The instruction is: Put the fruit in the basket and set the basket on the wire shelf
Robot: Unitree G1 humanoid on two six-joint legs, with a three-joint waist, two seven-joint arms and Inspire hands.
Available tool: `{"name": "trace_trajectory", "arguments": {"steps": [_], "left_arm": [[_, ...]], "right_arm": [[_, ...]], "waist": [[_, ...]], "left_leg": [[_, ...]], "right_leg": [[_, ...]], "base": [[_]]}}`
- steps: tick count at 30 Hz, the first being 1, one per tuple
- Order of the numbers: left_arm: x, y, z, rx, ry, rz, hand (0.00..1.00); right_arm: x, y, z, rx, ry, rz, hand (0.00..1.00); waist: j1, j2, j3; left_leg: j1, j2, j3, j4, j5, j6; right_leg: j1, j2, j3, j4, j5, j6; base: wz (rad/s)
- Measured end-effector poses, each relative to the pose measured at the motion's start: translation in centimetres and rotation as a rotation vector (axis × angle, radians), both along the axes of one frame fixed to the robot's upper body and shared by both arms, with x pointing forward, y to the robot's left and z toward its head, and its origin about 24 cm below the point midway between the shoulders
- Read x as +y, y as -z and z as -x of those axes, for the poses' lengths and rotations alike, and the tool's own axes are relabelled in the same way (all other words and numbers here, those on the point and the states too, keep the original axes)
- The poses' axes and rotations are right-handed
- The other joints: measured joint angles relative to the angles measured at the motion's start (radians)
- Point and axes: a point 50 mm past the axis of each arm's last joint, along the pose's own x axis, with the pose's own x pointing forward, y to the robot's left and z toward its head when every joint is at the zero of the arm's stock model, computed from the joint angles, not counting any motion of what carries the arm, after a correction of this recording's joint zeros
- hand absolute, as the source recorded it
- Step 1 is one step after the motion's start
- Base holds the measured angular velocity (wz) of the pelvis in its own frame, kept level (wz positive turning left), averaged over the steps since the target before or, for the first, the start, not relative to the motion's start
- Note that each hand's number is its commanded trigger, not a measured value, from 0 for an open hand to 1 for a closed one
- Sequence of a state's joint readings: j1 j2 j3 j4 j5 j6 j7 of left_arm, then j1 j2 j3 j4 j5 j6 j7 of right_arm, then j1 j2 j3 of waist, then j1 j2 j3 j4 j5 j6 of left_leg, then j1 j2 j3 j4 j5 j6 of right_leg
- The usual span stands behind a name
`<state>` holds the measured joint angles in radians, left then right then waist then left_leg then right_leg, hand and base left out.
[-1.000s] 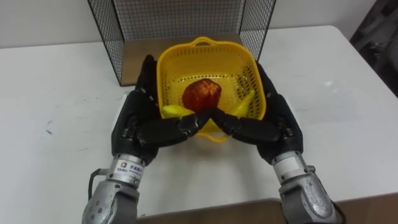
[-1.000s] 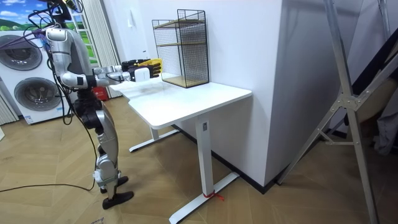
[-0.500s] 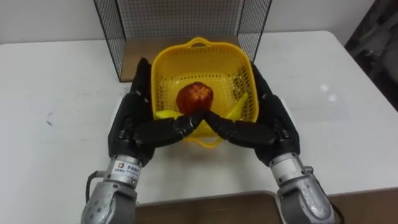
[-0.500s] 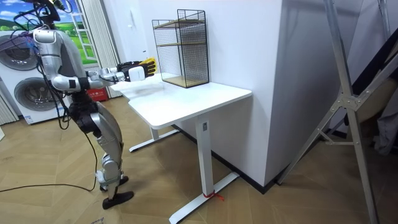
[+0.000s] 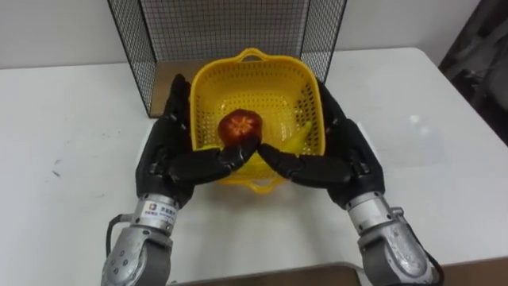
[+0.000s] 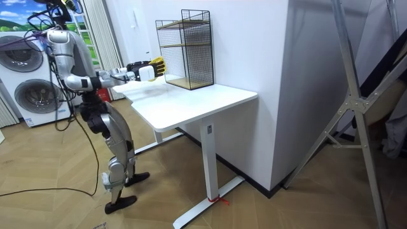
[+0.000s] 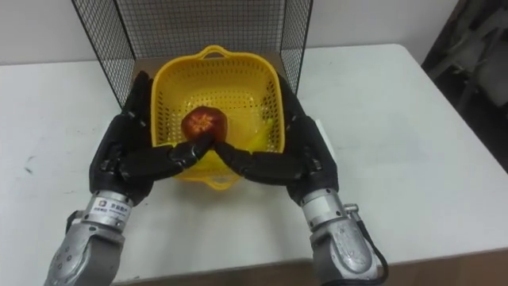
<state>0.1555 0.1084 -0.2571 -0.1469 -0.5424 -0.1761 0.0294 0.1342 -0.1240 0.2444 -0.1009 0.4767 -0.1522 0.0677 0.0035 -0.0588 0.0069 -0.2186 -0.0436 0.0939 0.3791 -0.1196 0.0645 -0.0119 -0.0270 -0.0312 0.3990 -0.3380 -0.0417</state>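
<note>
1. Right in front of the wire shelf, the left hand [image 5: 163, 155] and the right hand [image 5: 353, 159] are both clamped on the yellow basket [image 5: 254, 75]. Each hand's fingers lie along a side wall. The two thumbs reach across the near rim and meet at its middle.
2. The fruit is already in the basket. A red apple [image 5: 239, 127] sits just behind the thumbs, and a banana [image 5: 295, 139] lies against the right wall.
3. The room view shows the robot standing at the desk's end on that view's left. Its arms are stretched forward and the basket [image 6: 156, 65] is held clear of the desktop.
4. The wire shelf [image 5: 222, 28] stands at the desk's far edge, straight ahead of the basket. The basket's far rim is at the shelf's open mouth, between its two mesh side panels and above its brown bottom board [image 5: 163, 75].
5. Neither hand is nearer, since they flank the load evenly. The remaining move looks like a straight push away from the robot, followed by a lowering.
6. The left fingertips are just beside the front edge of the left panel. The hands make the load wider than the basket itself, so I would expect the side panels to be the place where something catches.
</note>
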Motion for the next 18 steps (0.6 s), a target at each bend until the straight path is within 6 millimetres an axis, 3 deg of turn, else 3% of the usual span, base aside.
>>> {"name": "trace_trajectory", "arguments": {"steps": [4, 6, 7, 8, 9, 12, 13, 15, 16, 18], "left_arm": [[0.02, -0.11, -0.01, -0.01, -0.003, 0.001, 0.0], [-0.06, -0.17, -0.02, -0.015, -0.005, 0.006, 0.0], [-0.1, -0.21, -0.06, -0.017, -0.004, 0.007, 0.0], [-0.13, -0.19, -0.07, -0.016, -0.003, 0.004, 0.0], [-0.09, -0.12, -0.07, -0.014, -0.003, 0.0, 0.0], [-0.14, -0.13, -0.06, -0.015, -0.003, 0.003, 0.0], [-0.13, -0.22, -0.09, -0.021, -0.004, 0.004, 0.0], [-0.11, -0.4, -0.16, -0.031, -0.008, 0.006, 0.0], [-0.16, -0.34, -0.15, -0.028, -0.006, 0.007, 0.0], [-0.4, -0.11, -0.18, -0.019, 0.004, 0.005, 0.0]], "right_arm": [[0.02, -0.06, -0.01, -0.003, 0.0, 0.004, 0.0], [-0.01, -0.15, -0.05, -0.008, 0.002, 0.006, 0.0], [-0.01, -0.15, -0.06, -0.01, 0.006, 0.02, 0.0], [-0.03, -0.18, -0.08, -0.014, 0.012, 0.035, 0.0], [-0.15, -0.27, -0.19, -0.02, 0.016, 0.043, 0.0], [-0.15, -0.3, -0.21, -0.023, 0.018, 0.044, 0.0], [-0.21, -0.36, -0.24, -0.025, 0.021, 0.044, 0.0], [-0.23, -0.38, -0.25, -0.026, 0.019, 0.042, 0.0], [-0.25, -0.32, -0.22, -0.023, 0.019, 0.043, 0.0], [-0.22, -0.27, -0.2, -0.021, 0.02, 0.045, 0.0]], "waist": [[0.0, -0.005, 0.0032], [-0.002, -0.006, 0.0051], [-0.008, -0.008, 0.0076], [-0.01, -0.016, 0.0127], [-0.02, -0.011, 0.0163], [-0.028, 0.002, 0.0242], [-0.026, 0.009, 0.0215], [-0.025, 0.013, 0.0214], [-0.027, 0.013, 0.0211], [-0.035, 0.012, 0.0205]], "left_leg": [[0.001, -0.026, 0.011, 0.037, -0.052, 0.018], [0.005, -0.041, 0.01, 0.047, -0.079, 0.028], [0.01, -0.049, 0.011, 0.065, -0.096, 0.038], [0.025, -0.061, 0.016, 0.074, -0.114, 0.048], [0.037, -0.066, 0.013, 0.09, -0.134, 0.056], [0.075, -0.073, 0.004, 0.083, -0.154, 0.069], [0.084, -0.074, -0.001, 0.071, -0.158, 0.073], [0.102, -0.069, -0.003, 0.049, -0.156, 0.076], [0.11, -0.067, -0.009, 0.044, -0.156, 0.075], [0.143, -0.067, -0.033, 0.032, -0.158, 0.071]], "right_leg": [[0.008, -0.03, 0.0, 0.04, -0.041, 0.021], [-0.004, -0.047, -0.006, 0.113, -0.057, 0.043], [-0.038, -0.065, -0.02, 0.215, -0.059, 0.047], [-0.072, -0.088, -0.027, 0.324, -0.051, 0.06], [-0.101, -0.1, -0.029, 0.415, -0.022, 0.085], [-0.151, -0.114, -0.026, 0.532, 0.057, 0.097], [-0.178, -0.116, -0.027, 0.556, 0.063, 0.104], [-0.237, -0.107, -0.026, 0.504, 0.006, 0.085], [-0.241, -0.1, -0.026, 0.458, -0.001, 0.078], [-0.23, -0.072, -0.019, 0.192, 0.019, 0.061]], "base": [[0.01], [0.06], [0.16], [0.19], [0.13], [0.02], [-0.08], [-0.03], [0.18], [0.28]]}}
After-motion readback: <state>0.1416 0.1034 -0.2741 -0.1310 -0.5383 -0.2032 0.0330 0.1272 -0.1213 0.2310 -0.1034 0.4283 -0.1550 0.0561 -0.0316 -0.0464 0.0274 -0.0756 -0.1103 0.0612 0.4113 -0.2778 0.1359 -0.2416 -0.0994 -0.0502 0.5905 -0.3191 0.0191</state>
